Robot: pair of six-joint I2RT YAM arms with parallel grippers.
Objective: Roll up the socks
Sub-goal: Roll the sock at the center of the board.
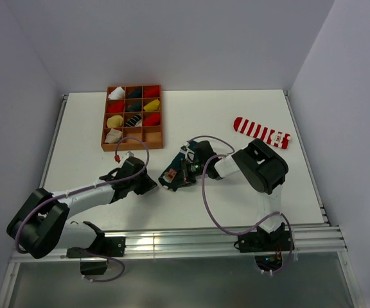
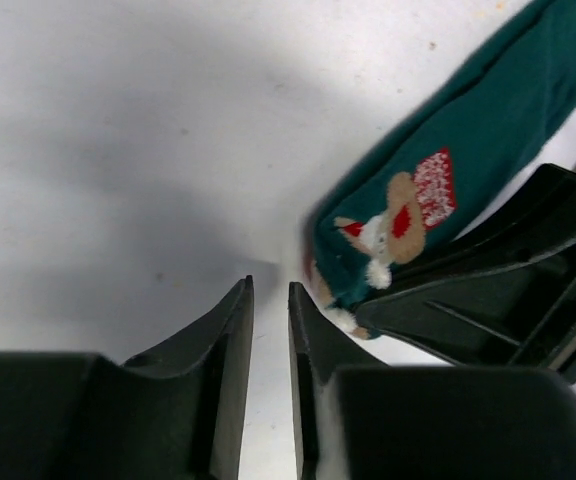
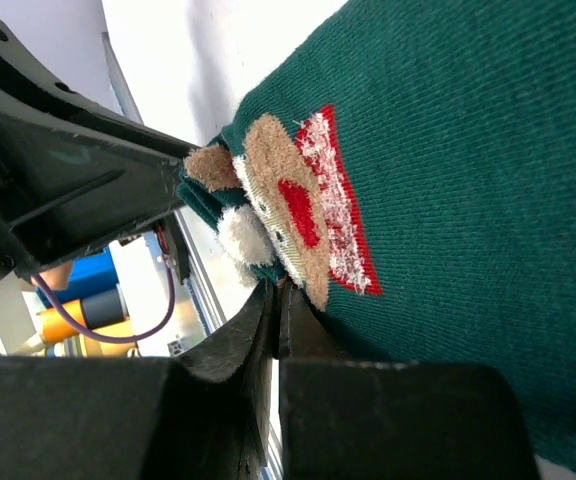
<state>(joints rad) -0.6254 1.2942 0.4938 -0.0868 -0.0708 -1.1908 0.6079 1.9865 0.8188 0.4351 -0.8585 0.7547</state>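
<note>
Open table beyond both my grippers, wide room there. Wooden box blocks the far left, striped sock lies far right. My right gripper and green sock crowd my left gripper on its right; left side free.

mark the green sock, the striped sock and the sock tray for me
green sock (image 3: 468, 150): right wrist view, plain knit beside the figure.
striped sock (image 1: 262, 131): top external view, middle of its length.
sock tray (image 1: 162, 115): top external view, right-hand wall.
</note>
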